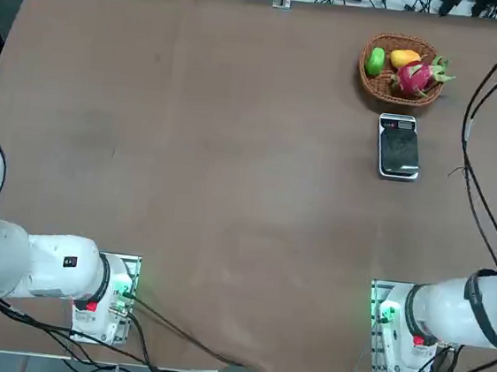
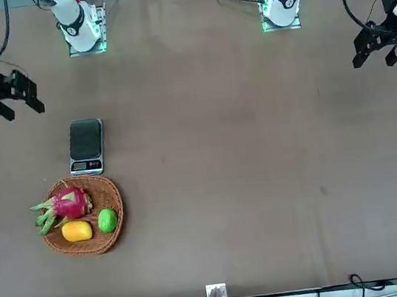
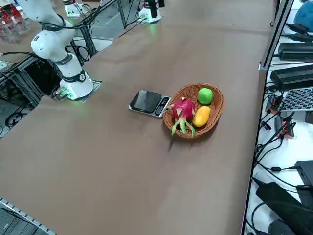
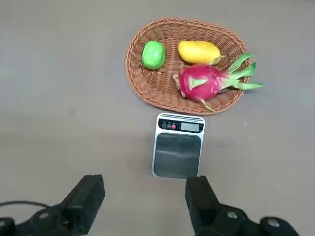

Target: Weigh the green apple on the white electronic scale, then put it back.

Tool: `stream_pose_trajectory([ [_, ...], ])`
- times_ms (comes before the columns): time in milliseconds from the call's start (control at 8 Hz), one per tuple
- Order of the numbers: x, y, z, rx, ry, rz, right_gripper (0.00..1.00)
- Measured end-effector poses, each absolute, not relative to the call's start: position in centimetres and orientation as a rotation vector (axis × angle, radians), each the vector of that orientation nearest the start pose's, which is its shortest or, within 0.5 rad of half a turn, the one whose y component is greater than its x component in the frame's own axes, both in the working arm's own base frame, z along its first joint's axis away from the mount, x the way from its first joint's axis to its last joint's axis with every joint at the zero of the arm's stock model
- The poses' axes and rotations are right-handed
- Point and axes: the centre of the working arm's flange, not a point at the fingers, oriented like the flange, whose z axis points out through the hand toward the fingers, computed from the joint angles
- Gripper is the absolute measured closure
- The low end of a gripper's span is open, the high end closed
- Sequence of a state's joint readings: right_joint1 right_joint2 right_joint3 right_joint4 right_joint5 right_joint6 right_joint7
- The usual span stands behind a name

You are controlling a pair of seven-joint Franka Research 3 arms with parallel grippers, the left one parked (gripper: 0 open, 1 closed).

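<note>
Right now the green apple (image 4: 153, 54) sits in the wicker basket (image 4: 142, 81), beside the orange-yellow fruit (image 4: 198, 51) and near the pink dragon fruit (image 4: 203, 81). The white electronic scale (image 4: 178, 145) lies bare on the tabletop (image 4: 59, 98), just beside the basket, display end toward it. My right gripper (image 4: 142, 199) hangs high above, well short of the basket, jaws released wide and empty. I judge the pick not yet begun; next I must reach past the scale and descend squarely over the apple, clear of its neighbours.

Robot lab: cable-ringed table (image 1: 230, 193)
</note>
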State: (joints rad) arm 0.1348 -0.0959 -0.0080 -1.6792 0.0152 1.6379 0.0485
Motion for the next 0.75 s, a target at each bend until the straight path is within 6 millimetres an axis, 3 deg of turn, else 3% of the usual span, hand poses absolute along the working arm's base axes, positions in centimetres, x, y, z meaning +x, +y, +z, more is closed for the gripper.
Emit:
stream_pose_trajectory([
  [375,50.1,5.9,61.3,-3.114,-0.109,-0.107,0.0],
  [750,49.8,5.8,61.9,-3.109,-0.211,-0.138,0.0],
])
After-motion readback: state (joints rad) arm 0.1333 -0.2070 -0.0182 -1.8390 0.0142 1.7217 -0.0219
